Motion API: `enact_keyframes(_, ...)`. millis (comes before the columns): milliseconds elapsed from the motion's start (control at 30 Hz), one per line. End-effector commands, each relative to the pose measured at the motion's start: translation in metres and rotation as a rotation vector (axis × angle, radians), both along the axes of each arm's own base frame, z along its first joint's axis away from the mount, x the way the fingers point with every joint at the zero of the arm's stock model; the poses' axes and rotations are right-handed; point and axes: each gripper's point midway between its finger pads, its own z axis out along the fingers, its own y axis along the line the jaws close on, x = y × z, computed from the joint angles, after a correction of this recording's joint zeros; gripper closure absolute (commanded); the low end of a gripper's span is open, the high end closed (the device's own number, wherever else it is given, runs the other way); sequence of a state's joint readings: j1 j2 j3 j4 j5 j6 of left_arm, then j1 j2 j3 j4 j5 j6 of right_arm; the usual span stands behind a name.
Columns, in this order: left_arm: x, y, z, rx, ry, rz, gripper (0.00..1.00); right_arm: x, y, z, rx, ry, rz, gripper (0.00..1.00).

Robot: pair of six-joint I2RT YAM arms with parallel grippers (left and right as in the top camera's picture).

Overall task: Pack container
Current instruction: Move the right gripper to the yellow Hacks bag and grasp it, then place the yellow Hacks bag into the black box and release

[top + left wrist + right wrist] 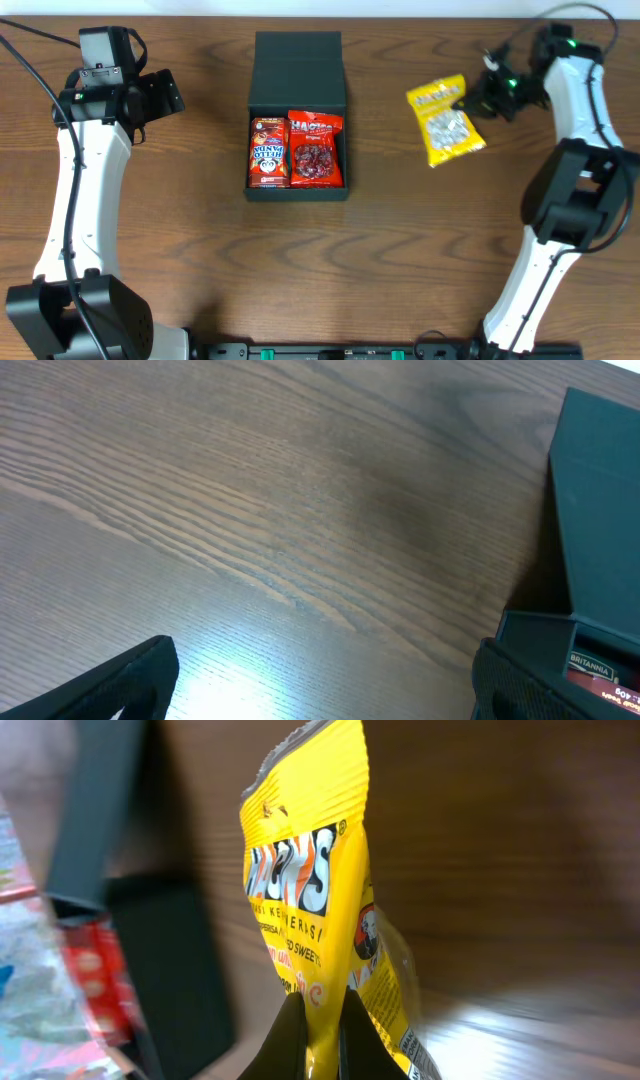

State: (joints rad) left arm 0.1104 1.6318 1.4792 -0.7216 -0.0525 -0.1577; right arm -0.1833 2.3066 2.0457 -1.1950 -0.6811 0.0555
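Under both tools runs the dark wood-grain surface (400,260), the biggest thing in view. Next in size come the two white arms, the left arm (75,190) and the right arm (560,220), each reaching up its own side.

Between the tools lies the container (298,70), a matte dark box. It sits nearer the left tool (160,93) than the right one, and touches neither. Its lid flap is folded back on the far side, so the tray is open. From the left wrist, the box shows just past that tool's right finger, at the edge of the picture.

Right at the right tool (490,95) is the yellow packet (446,120). It spreads from the fingertips toward the container, well short of it.

Inside the tray, side by side and touching, lie a Hello Panda packet (268,152) on the left tool's side and a red packet (316,150) on the right tool's side.

Last are the tools themselves. The left tool stands wide open over bare wood, its fingers (130,680) far apart with nothing between them. The right tool is clamped on one edge of the yellow packet, fingers (290,1040) pinched tight on the foil. Whether the packet is lifted clear of the wood, I cannot tell.
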Motion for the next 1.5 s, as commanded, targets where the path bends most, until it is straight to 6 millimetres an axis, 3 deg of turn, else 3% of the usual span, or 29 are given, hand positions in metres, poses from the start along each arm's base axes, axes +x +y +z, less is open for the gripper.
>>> enact_keyframes(0, 0.000, 0.000, -0.006, -0.006, 0.012, 0.006, 0.05, 0.003, 0.065, 0.077, 0.075, -0.108, 0.043, 0.98)
enact_keyframes(167, 0.000, 0.000, -0.006, -0.006, 0.013, 0.006, 0.05, -0.007, 0.158, 0.120, 0.131, -0.152, 0.103, 0.99)
enact_keyframes(267, -0.001, 0.000, -0.006, -0.006, 0.018, 0.006, 0.05, -0.021, 0.199, 0.133, 0.204, -0.108, 0.124, 0.98)
enact_keyframes(333, -0.001, 0.000, -0.007, -0.007, 0.021, 0.006, 0.05, -0.029, 0.211, 0.133, 0.227, -0.051, 0.109, 0.99)
enact_keyframes(467, -0.001, 0.000, -0.007, -0.007, 0.022, 0.006, 0.05, -0.041, 0.224, 0.124, 0.230, 0.052, 0.070, 0.99)
enact_keyframes(733, -0.001, 0.000, -0.007, -0.007, 0.020, 0.006, 0.05, -0.068, 0.242, 0.077, 0.173, 0.276, -0.030, 0.99)
enact_keyframes(933, -0.002, 0.000, -0.007, -0.005, 0.025, 0.003, 0.05, -0.082, 0.238, 0.031, 0.078, 0.406, -0.152, 0.98)
enact_keyframes(1033, -0.002, 0.000, -0.007, -0.005, 0.025, 0.003, 0.05, -0.082, 0.234, 0.020, 0.040, 0.400, -0.178, 0.98)
enact_keyframes(1067, -0.002, 0.000, -0.007, -0.005, 0.025, 0.003, 0.05, -0.080, 0.233, 0.018, 0.023, 0.387, -0.183, 0.87)
enact_keyframes(1100, -0.002, 0.000, -0.007, -0.005, 0.025, 0.003, 0.05, -0.079, 0.233, 0.016, 0.006, 0.372, -0.187, 0.59)
enact_keyframes(1133, -0.002, 0.000, -0.007, -0.005, 0.025, 0.003, 0.05, -0.076, 0.234, 0.016, 0.001, 0.351, -0.178, 0.24)
enact_keyframes(1167, -0.002, 0.000, -0.007, -0.005, 0.025, 0.003, 0.05, -0.074, 0.235, 0.017, 0.005, 0.330, -0.162, 0.16)
enact_keyframes(1233, -0.003, 0.000, -0.008, -0.006, 0.028, 0.002, 0.05, -0.072, 0.238, 0.018, 0.011, 0.293, -0.129, 0.02)
enact_keyframes(1367, -0.005, -0.001, -0.009, -0.008, 0.039, 0.002, 0.05, -0.065, 0.261, 0.044, 0.155, 0.172, 0.036, 0.01)
enact_keyframes(1467, -0.007, -0.001, -0.010, -0.012, 0.047, 0.000, 0.05, -0.058, 0.260, 0.056, 0.153, 0.053, 0.108, 0.01)
